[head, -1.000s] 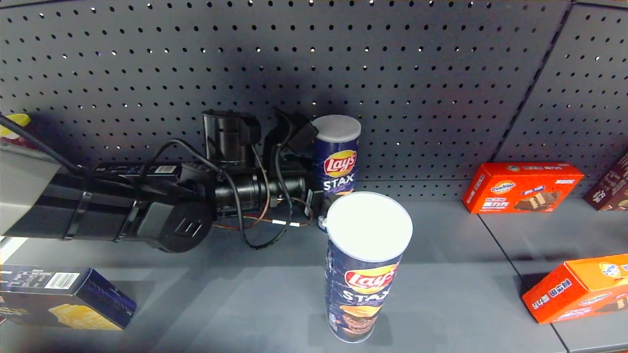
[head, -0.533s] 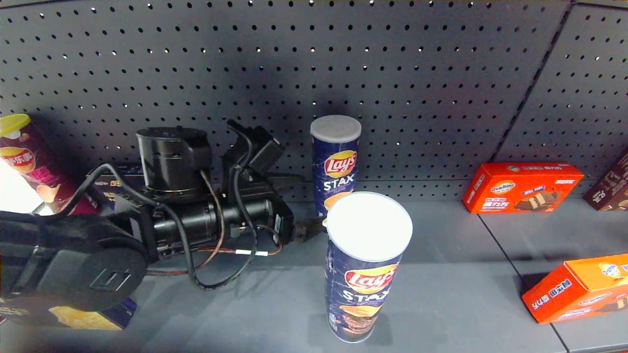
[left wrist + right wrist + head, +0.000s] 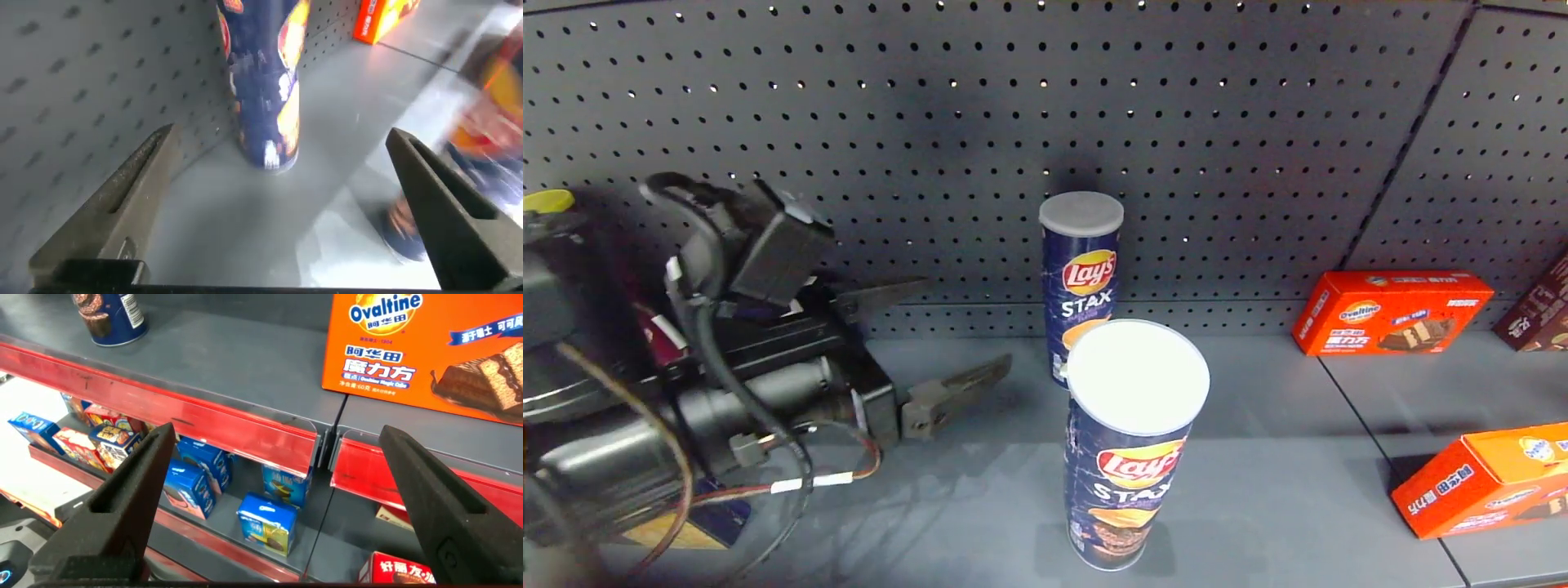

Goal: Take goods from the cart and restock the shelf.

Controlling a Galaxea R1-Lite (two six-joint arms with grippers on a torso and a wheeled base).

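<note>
Backing the left tool out cleanly looks like the job in hand. Its two grey fingers are spread wide with nothing between them. They point at the rear dark-blue cardboard crisp tube with a grey plastic lid, which stands upright on the grey metal shelf, close against the perforated back panel. Tool and tube are apart, the nearer fingertip stopping a little short of the tube's base. A second dark-blue crisp tube with a white lid stands upright just in front of the first, toward the shelf edge.

Both tubes are tall and narrow, so I judge that a light sideways brush would topple either one. The safe course is to pull straight back along the line the fingers point, leave them spread until well away, and avoid any swing toward the front tube. Loose cables on the wrist hang low over the shelf. Lifting slightly before turning should keep them off the dark-blue box with yellow print lying beneath the arm.

The right tool is also spread and empty. It is held before the same shelf's red price rail, free for the next pick from the cart.
</note>
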